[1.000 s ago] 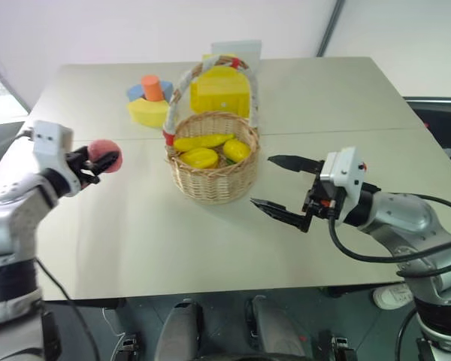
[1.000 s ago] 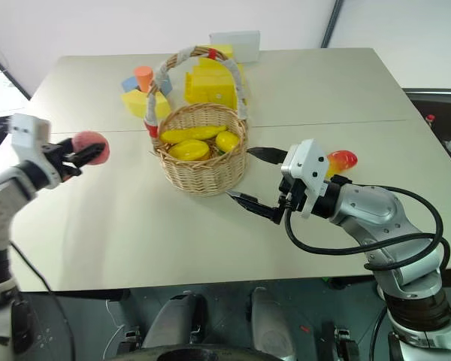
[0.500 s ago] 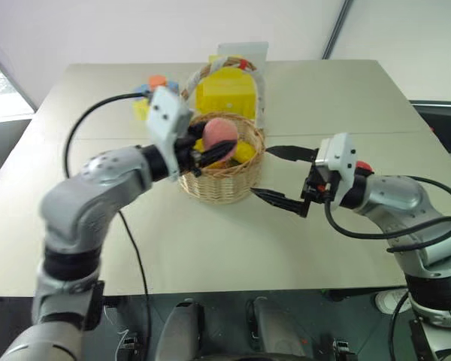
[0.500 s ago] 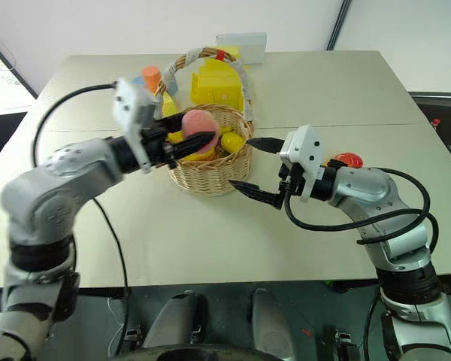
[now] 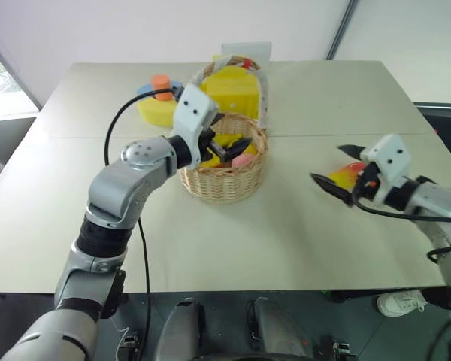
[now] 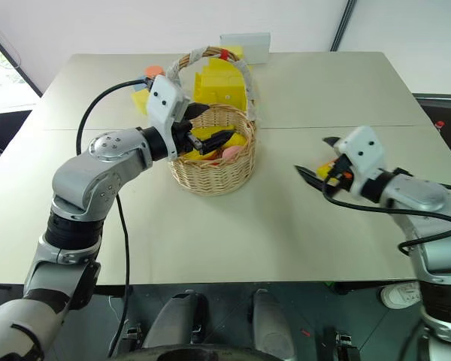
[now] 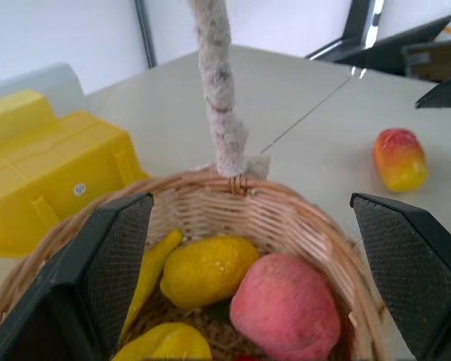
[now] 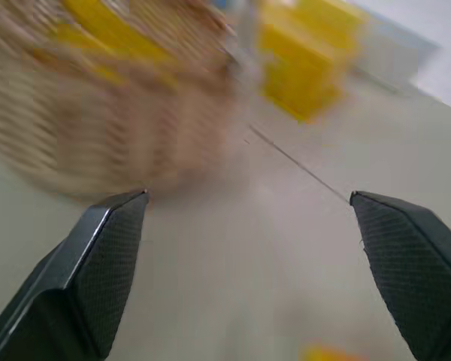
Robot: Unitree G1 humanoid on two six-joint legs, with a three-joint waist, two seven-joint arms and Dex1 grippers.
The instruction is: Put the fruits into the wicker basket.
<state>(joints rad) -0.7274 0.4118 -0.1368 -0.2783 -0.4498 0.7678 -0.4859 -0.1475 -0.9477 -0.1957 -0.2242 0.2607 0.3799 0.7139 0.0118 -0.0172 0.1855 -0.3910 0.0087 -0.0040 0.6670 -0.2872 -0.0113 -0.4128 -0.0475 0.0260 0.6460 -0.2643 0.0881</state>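
A: Where is the left gripper?

B: Over the wicker basket, fingers spread wide and holding nothing. The pink peach lies loose inside, against the wall at about four o'clock in the left eye view.

A: What else is in there?

B: A lemon touches the peach, and a banana and another yellow fruit sit beside it. The white-wrapped handle rises from the far rim.

A: And the right gripper?

B: Open wide and empty. It hovers near the table's right edge, at three o'clock from the basket and well apart from it.

A: Any fruit still out?

B: The mango, yellow with a red end, lies on the table just behind the right gripper's fingers. The yellow blocks stand at twelve o'clock behind the basket, the orange cylinder at about ten.
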